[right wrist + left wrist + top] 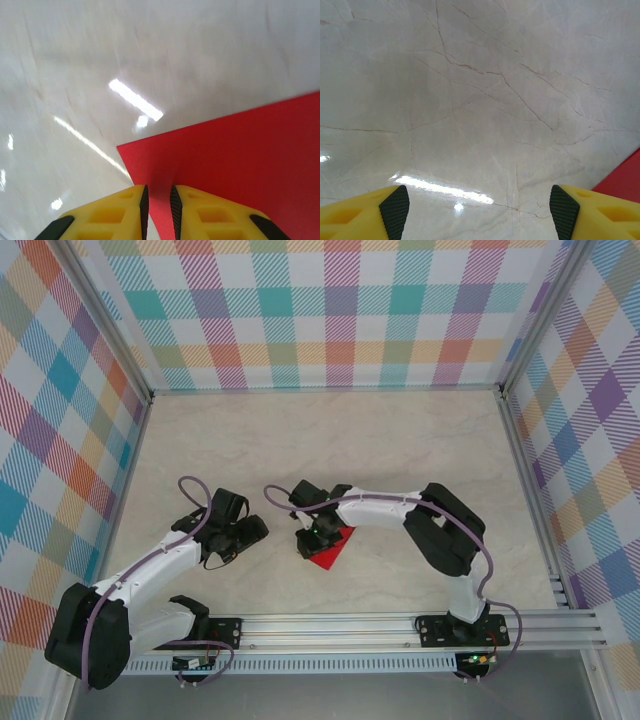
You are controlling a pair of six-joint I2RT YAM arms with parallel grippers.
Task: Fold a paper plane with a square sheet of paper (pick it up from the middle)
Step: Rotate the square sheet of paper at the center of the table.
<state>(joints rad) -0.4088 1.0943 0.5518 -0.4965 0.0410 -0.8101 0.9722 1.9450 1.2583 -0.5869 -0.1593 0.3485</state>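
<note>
**A:** Right gripper (158,194)?
**B:** Nearly closed, over the square sheet of paper (240,165) near 1 corner. The rest spreads ahead and right.
**A:** Left gripper (480,210)?
**B:** Wide open over the tabletop (470,100), with the sheet's edge to its right.

One square sheet of paper (240,155), one table (330,440), two arms (150,565) (385,505), one left pincer (479,202), one right pincer (159,200).
</note>
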